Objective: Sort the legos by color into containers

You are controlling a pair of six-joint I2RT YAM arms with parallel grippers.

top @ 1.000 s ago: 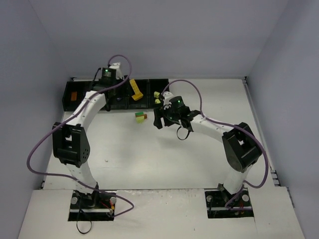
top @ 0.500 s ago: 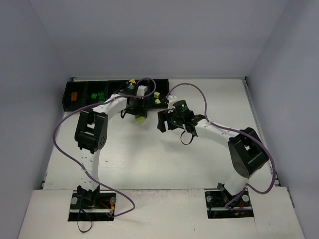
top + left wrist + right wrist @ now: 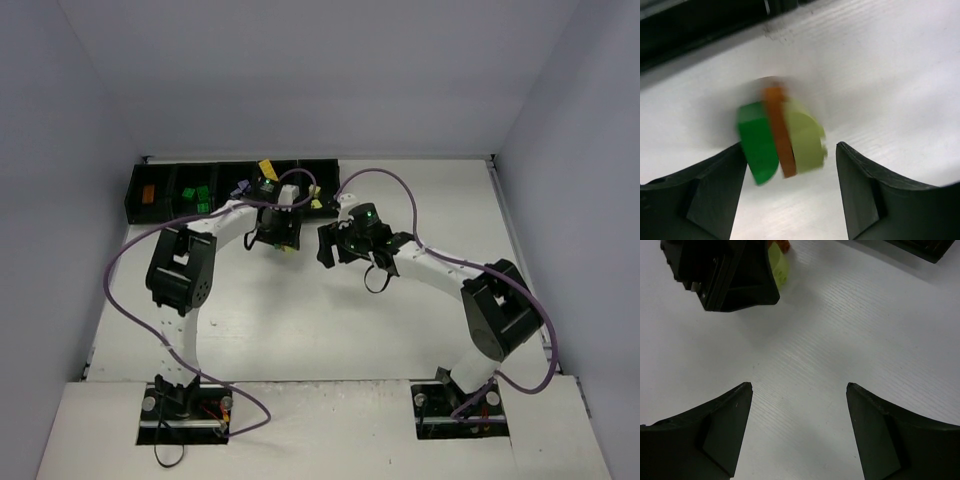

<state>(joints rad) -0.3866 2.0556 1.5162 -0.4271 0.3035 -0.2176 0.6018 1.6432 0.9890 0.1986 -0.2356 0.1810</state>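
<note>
While right fingers (image 3: 715, 432) gape empty, open left fingers (image 3: 865, 197) straddle three joined legos (image 3: 782, 140) (green, orange, lime)

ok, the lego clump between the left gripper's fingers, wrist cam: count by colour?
Dark green brick: 1
Orange brick: 1
Lime brick: 1
Total: 3, side by side and touching, orange in the middle.

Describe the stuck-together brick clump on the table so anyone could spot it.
Find the row of black bins at the far left of the table. Just in front, inside the open left hand, lies a clump: dark green, orange and lime bricks sandwiched together.
</note>
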